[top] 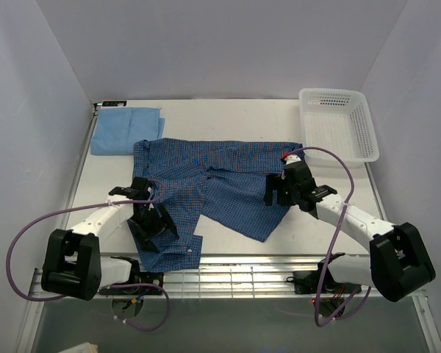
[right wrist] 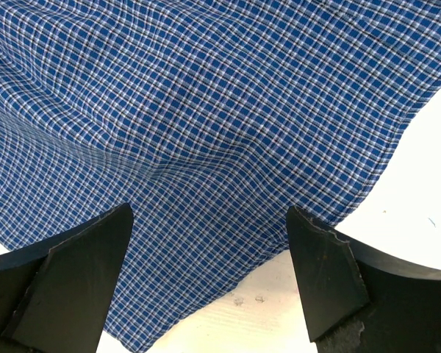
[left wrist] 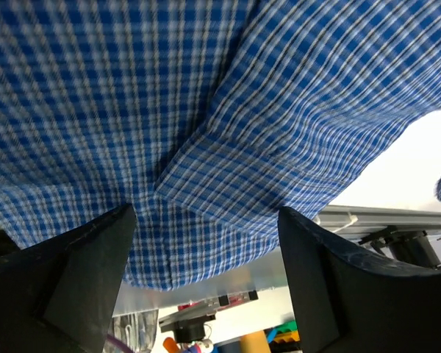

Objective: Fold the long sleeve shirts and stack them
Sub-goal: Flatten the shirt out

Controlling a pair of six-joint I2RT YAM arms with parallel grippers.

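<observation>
As left end effector (top: 154,219) and right end effector (top: 277,193) sit spread over the checked shirt (top: 220,163), each should pinch its edge squarely.

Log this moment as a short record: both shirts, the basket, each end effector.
checked shirt: dark blue, unfolded, spread across the middle of the table, near left part rumpled
light blue shirt: folded, far left corner
basket: white mesh, far right corner
left end effector: open, over the checked shirt's near left part
right end effector: open, over the checked shirt's right edge
stack: not yet made
</observation>
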